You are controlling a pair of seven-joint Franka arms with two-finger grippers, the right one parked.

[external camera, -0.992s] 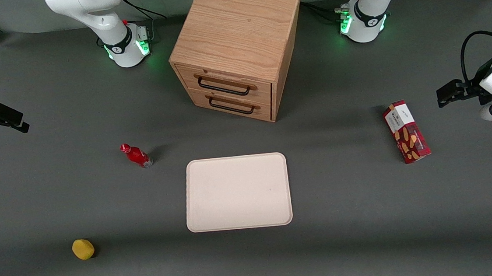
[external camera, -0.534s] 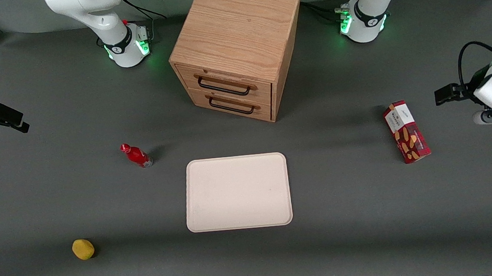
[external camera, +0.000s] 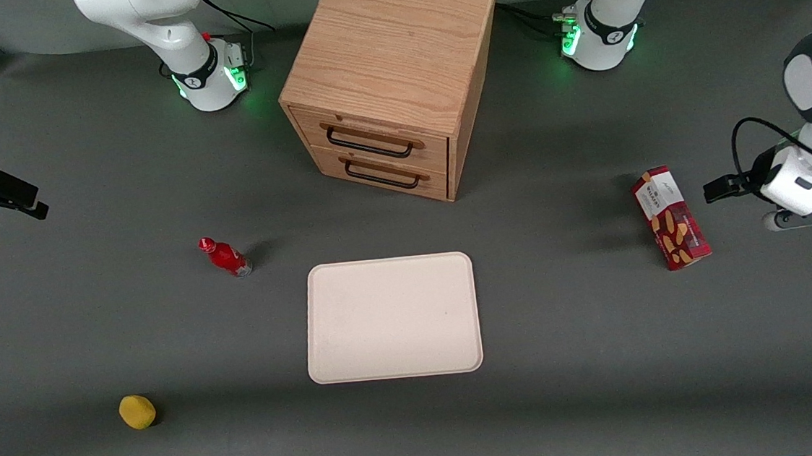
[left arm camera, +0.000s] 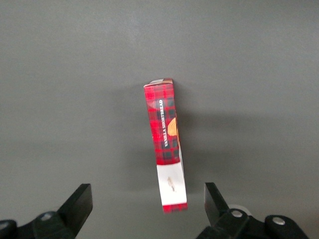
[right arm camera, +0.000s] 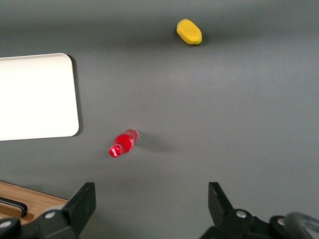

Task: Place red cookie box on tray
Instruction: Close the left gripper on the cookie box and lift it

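Since the box (external camera: pixel 670 217) lies on the table toward the working arm's end, well apart from the tray (external camera: pixel 391 317), this looks like the approach stage, nothing picked yet. Gripper (left arm camera: pixel 144 206) hangs above the table just beside the box, fingers (left arm camera: pixel 77 205) spread wide and holding nothing; the wrist view shows the box's white end sitting between them, lower down. That spread makes sense for straddling the narrow width of the carton. Box rests on a long face, narrow plaid side up and cookie print facing sideways, slightly skewed to the tray's edges, so a turn may be needed at placement.

In the front view the gripper shows plainly beside the box, still well above the table. Fingertips are visible in the wrist view. Tray is bare.
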